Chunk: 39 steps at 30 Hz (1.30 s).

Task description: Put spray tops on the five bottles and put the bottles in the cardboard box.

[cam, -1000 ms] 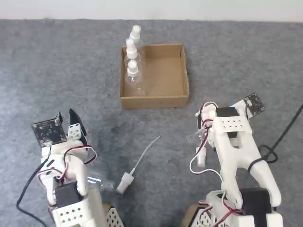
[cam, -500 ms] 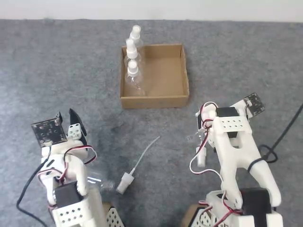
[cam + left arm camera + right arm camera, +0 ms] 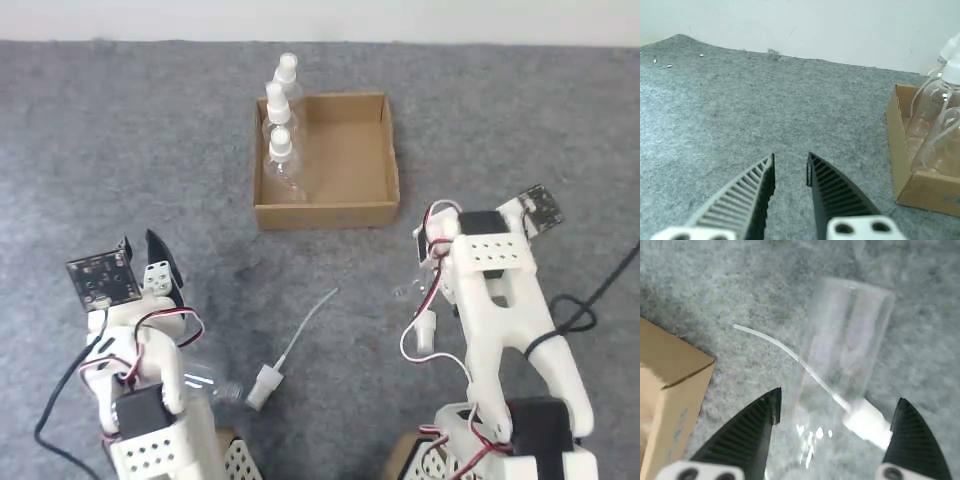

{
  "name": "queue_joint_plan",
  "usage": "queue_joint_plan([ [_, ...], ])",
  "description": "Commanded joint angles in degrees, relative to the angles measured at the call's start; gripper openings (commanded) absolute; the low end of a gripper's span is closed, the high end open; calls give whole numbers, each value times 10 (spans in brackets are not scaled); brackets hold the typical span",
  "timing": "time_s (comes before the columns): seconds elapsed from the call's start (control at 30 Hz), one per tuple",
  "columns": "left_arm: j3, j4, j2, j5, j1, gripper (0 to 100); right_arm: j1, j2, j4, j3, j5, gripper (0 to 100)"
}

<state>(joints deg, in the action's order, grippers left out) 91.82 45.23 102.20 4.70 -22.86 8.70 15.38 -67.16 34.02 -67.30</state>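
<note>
- The left gripper (image 3: 790, 161) hangs above the grey carpet (image 3: 120, 150); its jaws are slightly parted and hold nothing.
- A lying bottle (image 3: 205, 382) rests on the carpet beside the left arm's base.
- A loose spray top (image 3: 265, 385) lies just beside that bottle's neck, its tube pointing toward the cardboard box (image 3: 375, 160).
- Three capped bottles (image 3: 280, 165) stand along the box's left wall.
- The right gripper (image 3: 838, 397) is spread wide, with a clear bottle (image 3: 845, 340) between the jaws; contact cannot be determined.

Robot lab setup: grey felt mat (image 3: 120, 150), bare white wall (image 3: 790, 20).
</note>
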Motion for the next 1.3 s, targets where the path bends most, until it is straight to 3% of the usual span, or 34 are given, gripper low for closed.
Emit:
queue_joint_plan([
  [0.0, -6, -16, 7, -4, -2, 102, 4, 35, -63, -76, -7, 303],
  [0.27, -6, -17, 7, -4, -3, 102, 4, 35, -147, -150, -4, 303],
  [0.47, -6, -17, 7, -4, -3, 102, 0, 35, -219, -216, 63, 303],
  [0.73, -6, -16, 7, -4, -4, 102, -2, 35, -276, -280, 205, 306],
  [1.27, -6, -16, 7, -4, -4, 102, -3, 35, -263, -284, 505, 303],
])
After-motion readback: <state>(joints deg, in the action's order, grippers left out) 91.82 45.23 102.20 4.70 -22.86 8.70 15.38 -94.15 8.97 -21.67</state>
